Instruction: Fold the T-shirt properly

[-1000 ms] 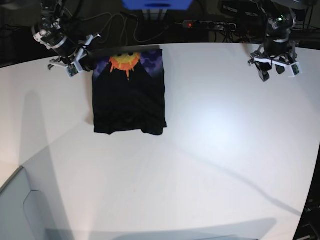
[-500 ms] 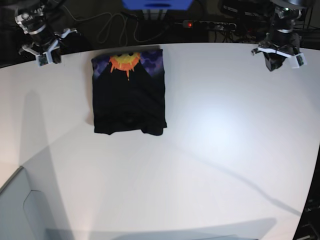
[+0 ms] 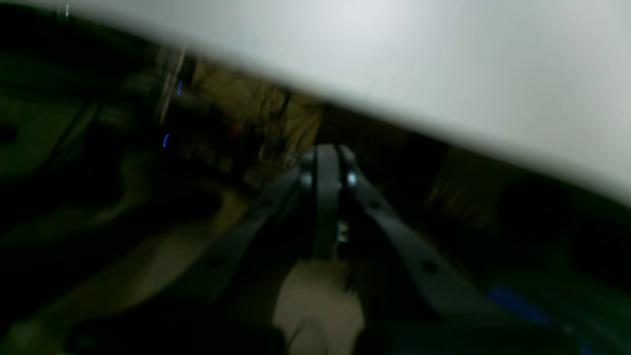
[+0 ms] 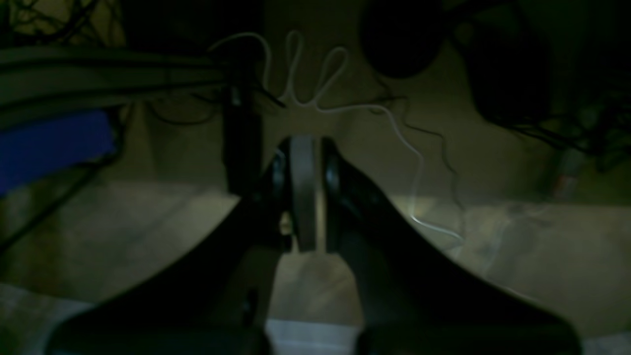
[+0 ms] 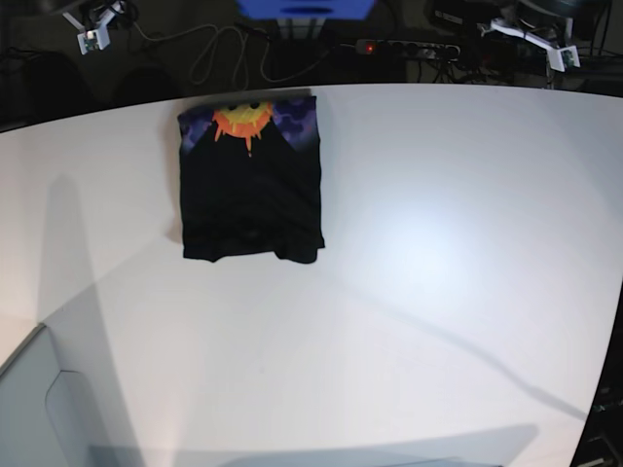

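- We see the T-shirt (image 5: 251,180) folded into a rectangle on the white table (image 5: 419,272), upper left of the base view, sun print at its far edge.
- We see the left gripper (image 3: 326,162) clenched on nothing, off the table edge.
- We see the right gripper (image 4: 303,158) likewise closed and empty, above the floor cables (image 4: 325,79).

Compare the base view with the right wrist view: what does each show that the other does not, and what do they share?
Only the base view shows the folded black cloth T-shirt with its orange sun print, lying on the white table, both arms pulled back to the top corners. Only the right wrist view shows the right gripper close up, shut on nothing, above a dim floor with a looping white cable. Both share the blue object beyond the table's far edge, and loose cabling.
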